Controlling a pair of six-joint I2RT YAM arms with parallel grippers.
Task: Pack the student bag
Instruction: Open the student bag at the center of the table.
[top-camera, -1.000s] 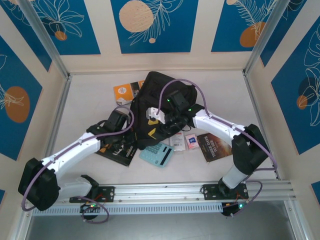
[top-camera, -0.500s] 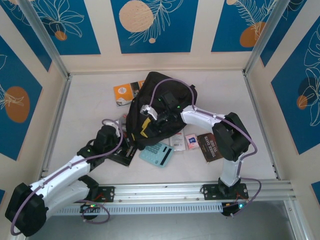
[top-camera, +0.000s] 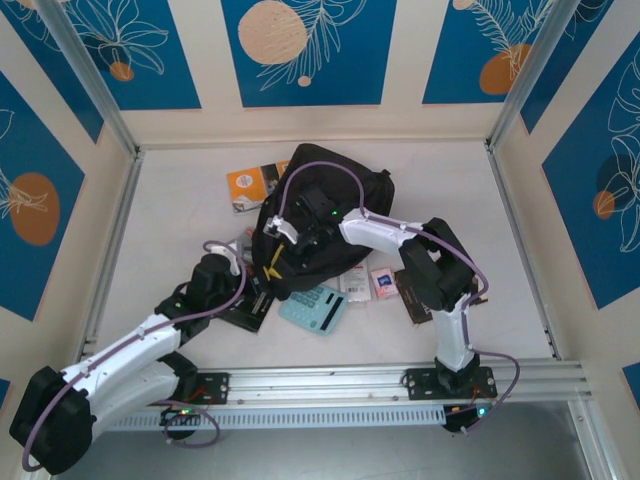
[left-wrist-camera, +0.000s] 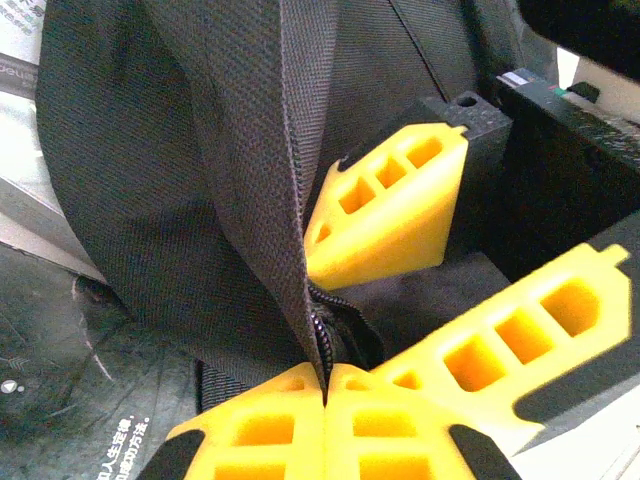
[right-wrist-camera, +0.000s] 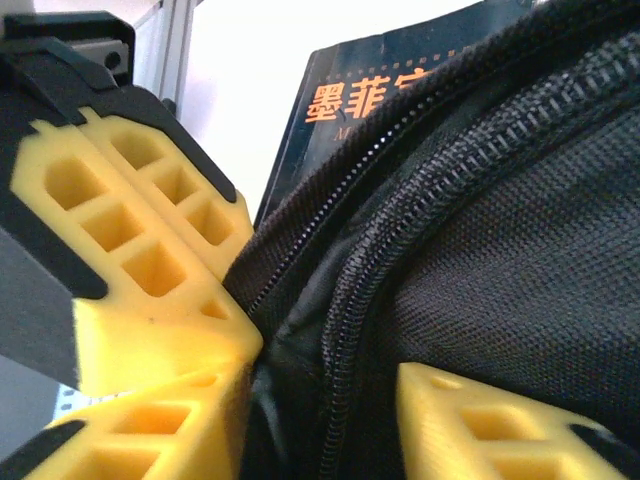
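Progress: early, on my reading. The bag mouth is being taken in hand and no item can be confirmed inside.
Outstanding, nearest: a teal calculator (top-camera: 314, 308) lies on the table (top-camera: 180, 220) just in front of the bag.
Outstanding, beside it: a black-covered book (top-camera: 238, 308) lies to the left, its corner tucked under the bag's near edge.
Outstanding, a little further: a white packet (top-camera: 353, 283) and a pink packet (top-camera: 383, 283) sit side by side against the bag's front.
Left gripper (left-wrist-camera: 325, 385): fingers pressed together, pinching the bag's zippered edge. The fabric runs up and away from the pinch.
Right gripper (right-wrist-camera: 325, 380): fingers spread, one on each side of the zippered rim, close beside the left gripper's pinch. I see no firm pinch.
Student bag (top-camera: 365, 195): slumped on its side at mid-table, with its near rim between both sets of fingers.
Bag opening: the zip looks parted at the rim, but how far cannot be seen.
Outstanding, furthest: an orange-covered booklet (top-camera: 247, 184) lies at the bag's far left, partly under it.
Remaining work: hold the mouth open, load the loose items, close the zip.
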